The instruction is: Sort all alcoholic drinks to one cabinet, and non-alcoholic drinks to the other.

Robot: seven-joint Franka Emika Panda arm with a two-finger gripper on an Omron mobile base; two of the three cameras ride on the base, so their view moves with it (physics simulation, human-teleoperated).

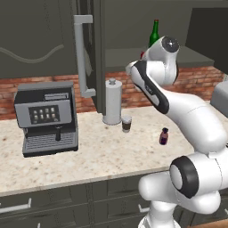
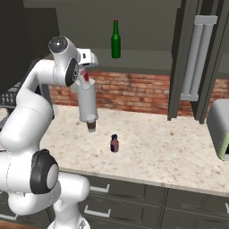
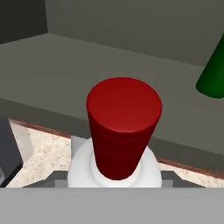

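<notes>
My gripper (image 2: 85,74) is shut on the white bottle (image 3: 114,168) with a red cap (image 3: 124,124), held upright just in front of the open dark grey wall cabinet's shelf (image 2: 147,60). The slim green bottle (image 2: 116,39) stands on that shelf, to the right of the held bottle and further in; its lower part shows in the hand view (image 3: 213,74). On the counter below, the coffee cup (image 1: 126,123) stands by a tall grey canister (image 1: 112,101). The tiny purple bottle (image 1: 164,136) stands nearer the counter's front edge.
Open cabinet doors with long pale bar handles hang on the left (image 1: 82,55) and the right (image 2: 197,58) of the shelf. A coffee machine (image 1: 46,118) sits on the counter at the left, a pale appliance (image 2: 221,129) at the right. A brick backsplash (image 2: 134,91) runs under the cabinet.
</notes>
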